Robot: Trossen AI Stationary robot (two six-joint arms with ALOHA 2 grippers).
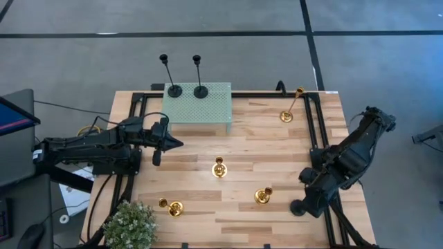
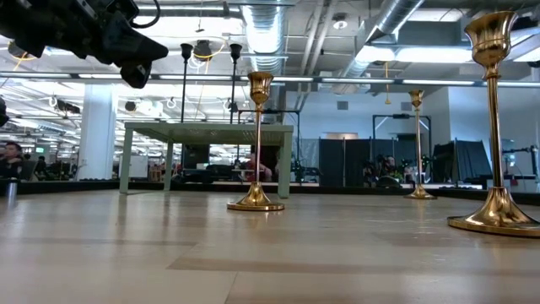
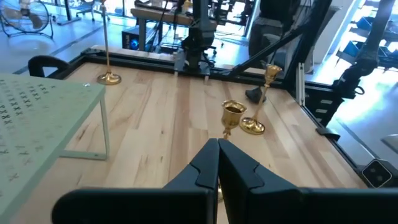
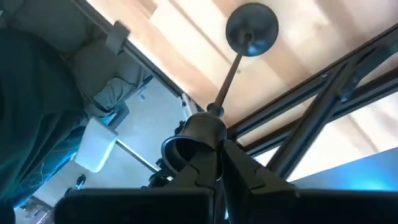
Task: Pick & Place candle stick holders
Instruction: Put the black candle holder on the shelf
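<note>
Both sets of jaws are fully closed. The right gripper [image 4: 219, 149] has its fingertips pinched on the cup at the top of a matte black candle stick holder [image 4: 237, 62]. The holder's thin stem runs away from the fingers to its round base. From above, this gripper [image 1: 304, 197] and the held holder [image 1: 296, 206] sit at the right edge of the wooden table [image 1: 277, 152], over the dark frame rail there. Whether the base touches anything cannot be told.

The left gripper [image 1: 176, 144] holds nothing, its fingertips pressed together. It hangs over the left part of the table, just in front of a pale green perforated platform [image 1: 208, 111].

Two more black holders stand upright side by side on the platform's far edge, one to the left [image 1: 174, 90] and one to the right [image 1: 201, 90].

Four shiny gold holders stand on the bare wood, well apart from one another:
- One [image 1: 286, 116] is near the far right corner.
- One [image 1: 219, 168] is in the middle.
- One [image 1: 263, 196] is toward the near right.
- One [image 1: 173, 207] is toward the near left.

A small leafy plant [image 1: 131, 225] sits at the near left corner.
</note>
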